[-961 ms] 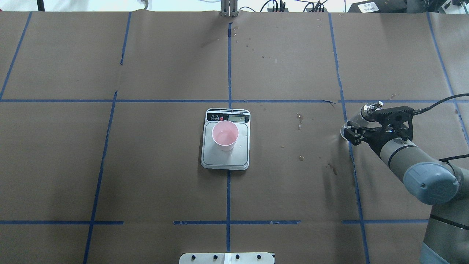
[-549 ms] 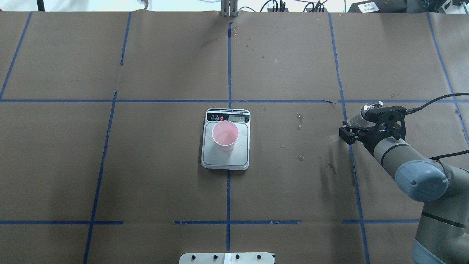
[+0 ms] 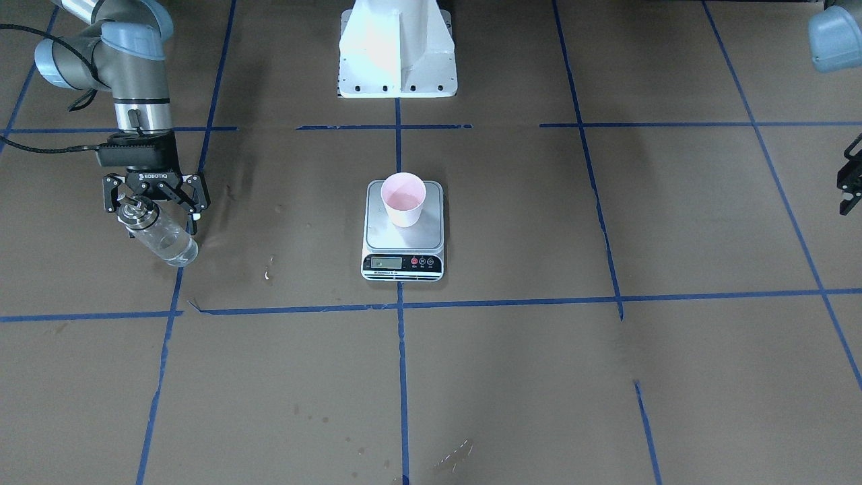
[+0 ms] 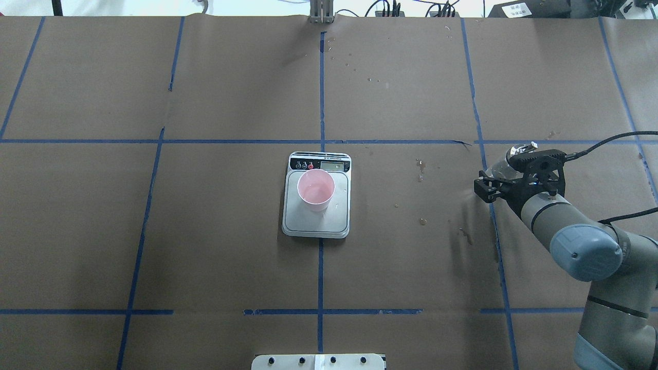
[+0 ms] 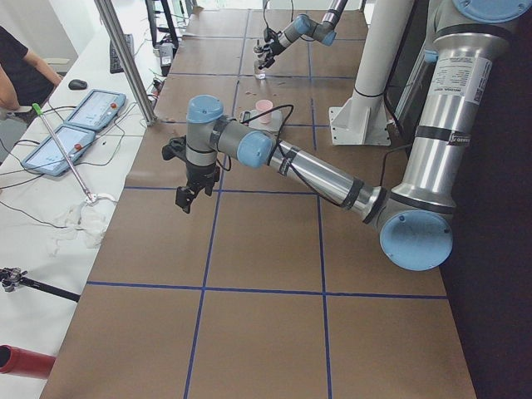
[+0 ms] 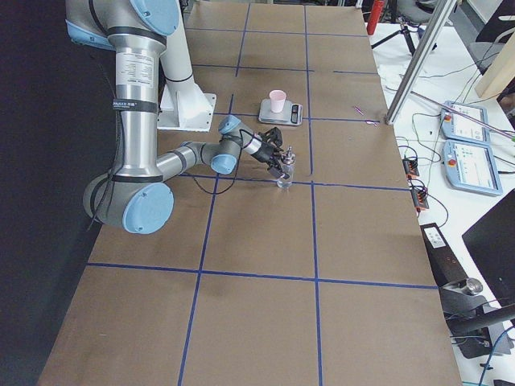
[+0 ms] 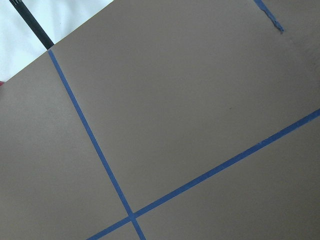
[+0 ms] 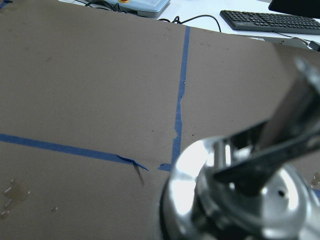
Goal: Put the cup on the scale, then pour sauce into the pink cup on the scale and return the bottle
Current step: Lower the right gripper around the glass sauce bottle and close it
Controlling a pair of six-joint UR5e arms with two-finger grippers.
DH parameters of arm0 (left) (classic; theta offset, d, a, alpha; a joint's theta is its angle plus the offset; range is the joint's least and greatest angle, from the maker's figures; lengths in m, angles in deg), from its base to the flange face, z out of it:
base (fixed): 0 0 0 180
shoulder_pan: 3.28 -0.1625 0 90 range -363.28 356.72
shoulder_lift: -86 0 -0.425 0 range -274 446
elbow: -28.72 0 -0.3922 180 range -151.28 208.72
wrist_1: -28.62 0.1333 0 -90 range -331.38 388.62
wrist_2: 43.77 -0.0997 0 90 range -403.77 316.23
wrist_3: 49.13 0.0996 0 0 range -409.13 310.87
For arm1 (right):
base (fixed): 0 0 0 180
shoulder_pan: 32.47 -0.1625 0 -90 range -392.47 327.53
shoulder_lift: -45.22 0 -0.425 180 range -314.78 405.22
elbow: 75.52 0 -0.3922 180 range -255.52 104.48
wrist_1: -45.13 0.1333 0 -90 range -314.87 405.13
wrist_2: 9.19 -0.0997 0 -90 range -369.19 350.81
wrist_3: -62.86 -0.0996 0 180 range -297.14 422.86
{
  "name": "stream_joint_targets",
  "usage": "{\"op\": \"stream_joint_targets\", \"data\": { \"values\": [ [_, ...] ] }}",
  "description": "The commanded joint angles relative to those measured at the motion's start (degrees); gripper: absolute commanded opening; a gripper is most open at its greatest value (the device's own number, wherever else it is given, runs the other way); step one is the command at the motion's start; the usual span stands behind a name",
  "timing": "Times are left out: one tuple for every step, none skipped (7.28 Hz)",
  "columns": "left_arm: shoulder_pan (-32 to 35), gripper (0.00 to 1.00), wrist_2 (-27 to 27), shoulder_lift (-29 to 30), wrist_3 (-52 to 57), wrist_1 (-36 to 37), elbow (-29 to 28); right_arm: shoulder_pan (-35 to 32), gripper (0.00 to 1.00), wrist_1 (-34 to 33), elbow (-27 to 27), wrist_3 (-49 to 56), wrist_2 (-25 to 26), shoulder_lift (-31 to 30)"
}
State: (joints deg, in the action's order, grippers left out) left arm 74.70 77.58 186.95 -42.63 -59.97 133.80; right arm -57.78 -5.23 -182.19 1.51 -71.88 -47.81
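Observation:
The pink cup (image 3: 403, 199) stands upright on the scale (image 3: 377, 236) at the table's middle; it also shows in the overhead view (image 4: 315, 190) on the scale (image 4: 318, 223). The clear glass bottle (image 3: 165, 239) with its silver cap stands on the table far to the robot's right, also seen from overhead (image 4: 501, 167) and from the right side (image 6: 285, 178). My right gripper (image 3: 153, 202) is open, its fingers spread on either side of the bottle's cap (image 8: 240, 200). My left gripper (image 5: 187, 195) hangs above bare table at the far left, open.
Brown paper with blue tape lines covers the table. Wet drops and stains (image 4: 421, 169) lie between the scale and the bottle. The robot's white base (image 3: 397, 47) stands behind the scale. Operators' tablets (image 5: 71, 133) and cables lie beyond the far edge.
The right arm's elbow and wrist have shifted a little, and the gripper has moved slightly down along the bottle. Cup, scale and bottle stay where they were.

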Motion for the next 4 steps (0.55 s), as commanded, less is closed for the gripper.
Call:
{"op": "stream_joint_targets", "data": {
  "values": [
    [0.24,1.00,-0.07,0.91,0.00,0.35,0.04,0.00,1.00,-0.09,0.24,0.09,-0.15,0.39],
    [0.24,1.00,-0.07,0.91,0.00,0.36,0.04,0.00,1.00,-0.09,0.50,0.09,-0.15,0.48],
    [0.33,1.00,-0.07,0.91,-0.09,0.36,0.04,0.00,1.00,-0.09,0.68,0.09,-0.15,0.39],
    [0.33,1.00,-0.07,0.91,0.00,0.36,0.04,-0.09,1.00,-0.09,0.77,0.09,-0.15,0.30]
  ]
}}
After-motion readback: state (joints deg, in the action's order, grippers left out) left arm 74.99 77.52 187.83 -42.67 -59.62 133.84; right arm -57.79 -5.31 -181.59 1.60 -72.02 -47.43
